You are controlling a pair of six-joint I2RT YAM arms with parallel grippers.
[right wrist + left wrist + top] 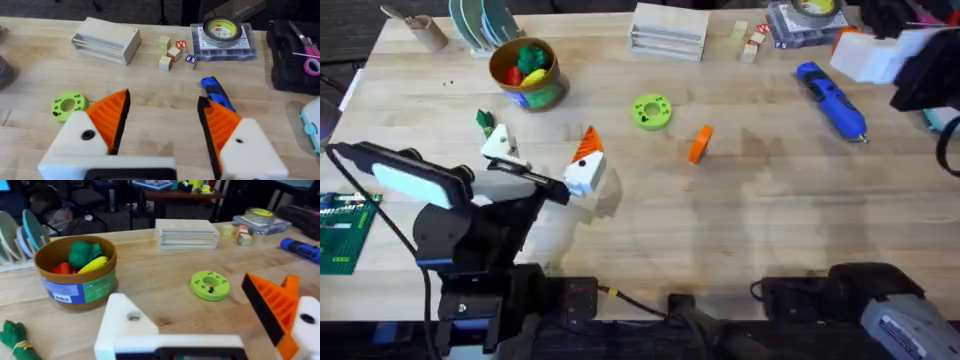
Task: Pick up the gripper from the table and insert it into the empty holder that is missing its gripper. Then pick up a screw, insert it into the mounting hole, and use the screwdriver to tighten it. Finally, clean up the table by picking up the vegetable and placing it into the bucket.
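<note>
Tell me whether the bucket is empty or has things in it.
It has things in it. The bucket holds a green, a yellow and a red toy piece, seen inside its rim from the left wrist and overhead cameras.

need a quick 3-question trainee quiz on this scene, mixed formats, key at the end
1. True or false: the screwdriver lies inside the bucket.
2. In the overhead view, which lies nearest the loose orange gripper piece? A) the lime ring B) the vegetable C) the bucket
3. Fill in: the left hand carries an orange pad on only ___ of its two fingers.

Key: 1 false, it lies on the table; 2 A; 3 one.
</note>
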